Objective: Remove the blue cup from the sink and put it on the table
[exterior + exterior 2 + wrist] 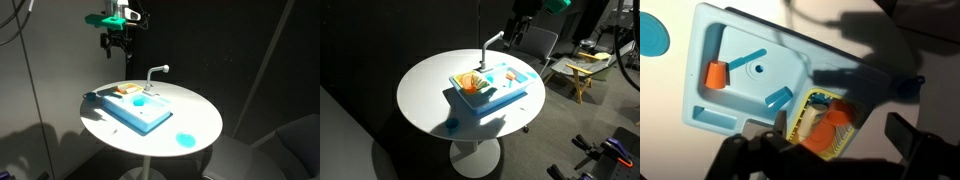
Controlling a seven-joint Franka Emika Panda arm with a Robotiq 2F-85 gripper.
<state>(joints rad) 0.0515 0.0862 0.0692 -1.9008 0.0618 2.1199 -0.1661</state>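
The light-blue sink [150,118] lies in the middle of the round white table [200,115], with its white faucet [155,72] at the far side. The tiny blue cup [140,101] sits in the basin; in the wrist view the blue cup [778,97] lies on its side at the basin's edge, beside a yellow rack [825,128] of orange pieces. My gripper [118,42] hangs high above the table's far edge, well clear of the sink. In the wrist view the gripper [840,128] is open, nothing between its dark fingers [902,132].
A flat blue disc [184,140] lies on the table near its front edge. An orange cup [715,73] stands in the basin. A small blue rounded piece [452,125] rests on the table beside the sink [505,92]. Chairs and a stool stand behind the table.
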